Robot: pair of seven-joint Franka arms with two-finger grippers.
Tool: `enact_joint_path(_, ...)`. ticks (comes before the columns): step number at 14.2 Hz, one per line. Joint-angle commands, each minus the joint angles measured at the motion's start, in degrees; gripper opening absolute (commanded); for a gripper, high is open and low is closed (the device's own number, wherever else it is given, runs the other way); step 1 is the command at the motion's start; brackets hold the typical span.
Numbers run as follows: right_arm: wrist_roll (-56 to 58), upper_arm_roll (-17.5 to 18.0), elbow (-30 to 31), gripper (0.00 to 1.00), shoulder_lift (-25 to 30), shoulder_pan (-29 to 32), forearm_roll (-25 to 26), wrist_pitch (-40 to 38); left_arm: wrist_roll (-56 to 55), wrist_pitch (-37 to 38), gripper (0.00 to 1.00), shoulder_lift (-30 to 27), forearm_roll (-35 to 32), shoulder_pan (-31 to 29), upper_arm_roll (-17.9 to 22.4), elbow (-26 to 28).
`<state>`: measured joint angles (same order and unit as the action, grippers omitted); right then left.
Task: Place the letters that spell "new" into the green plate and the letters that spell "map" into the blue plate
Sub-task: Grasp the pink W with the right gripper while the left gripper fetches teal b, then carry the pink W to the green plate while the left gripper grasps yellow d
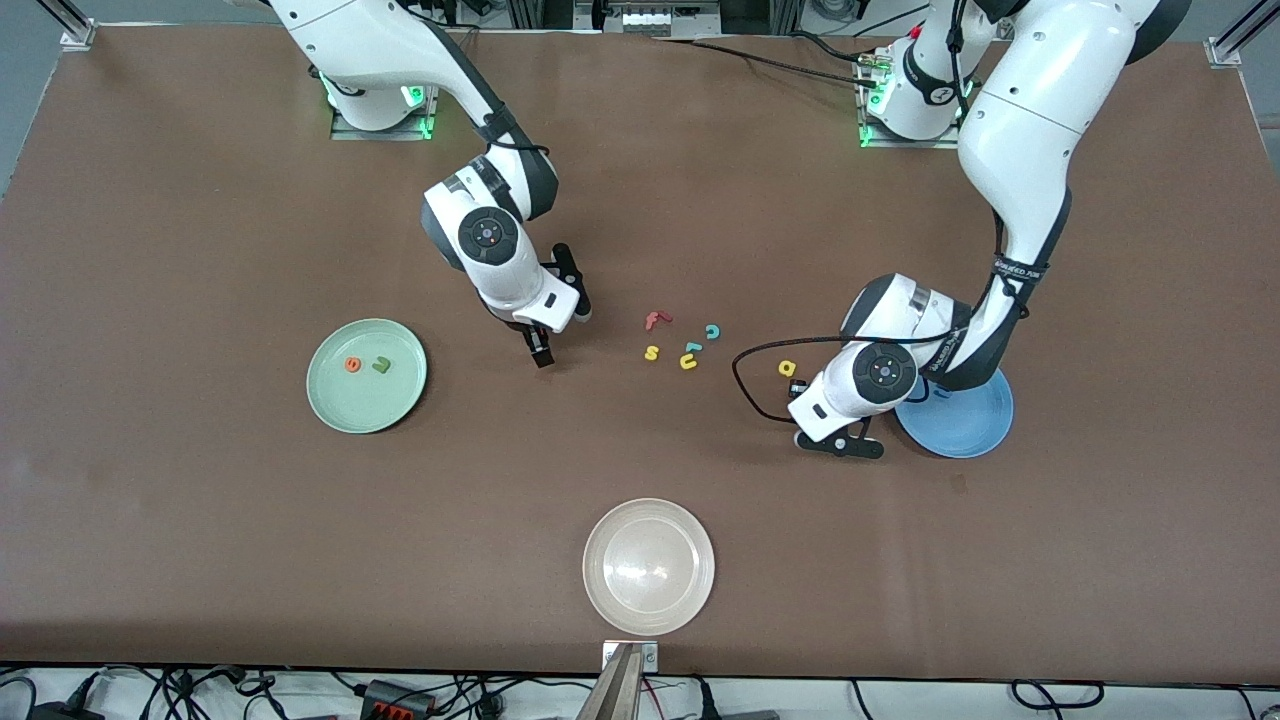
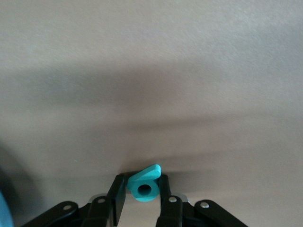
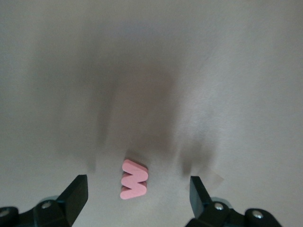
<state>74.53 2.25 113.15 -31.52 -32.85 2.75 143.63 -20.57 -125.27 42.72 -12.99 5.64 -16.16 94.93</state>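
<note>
My left gripper [image 2: 142, 180] is shut on the teal "p" [image 2: 144, 186], low at the table. In the front view this gripper [image 1: 799, 390] is beside the yellow "a" [image 1: 787, 368], close to the blue plate [image 1: 965, 425], which the arm partly covers. My right gripper [image 3: 137, 182] is open and low, with the pink "w" [image 3: 134, 178] lying flat on the table between its fingers, untouched. The front view shows this gripper [image 1: 541, 352] between the green plate [image 1: 340, 405] and the loose letters. In the green plate lie the orange "e" [image 1: 352, 365] and dark green "n" [image 1: 381, 365].
Loose letters lie mid-table: red "f" [image 1: 655, 320], teal "c" [image 1: 712, 331], yellow "s" [image 1: 651, 352], a teal piece [image 1: 692, 347] and yellow "u" [image 1: 688, 362]. A cream-white plate [image 1: 648, 566] sits nearest the front camera. A black cable [image 1: 745, 385] loops by the left wrist.
</note>
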Motion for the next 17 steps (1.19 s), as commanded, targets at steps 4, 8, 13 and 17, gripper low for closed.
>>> enact_joint_path(4,1.3,0.3,1.7,0.95,-0.5,0.7,0.6,0.9,7.2,3.6,0.31,-4.1,-1.3,-4.0,0.3,-1.6)
enact_joint_path(8,1.7,0.3,1.5,0.8,-0.6,0.3,0.8,2.0,13.8,17.9,0.31,-4.8,-1.4,-6.2,0.3,-10.3)
enact_joint_path(13,1.7,0.3,1.6,0.65,-0.7,0.5,0.9,2.0,20.1,19.4,0.31,-5.4,-2.5,-9.8,0.2,-9.4)
enact_joint_path(17,1.7,0.2,1.5,0.51,-0.6,0.5,0.9,2.0,20.4,18.5,0.32,-4.7,-2.5,-11.6,0.2,-6.3)
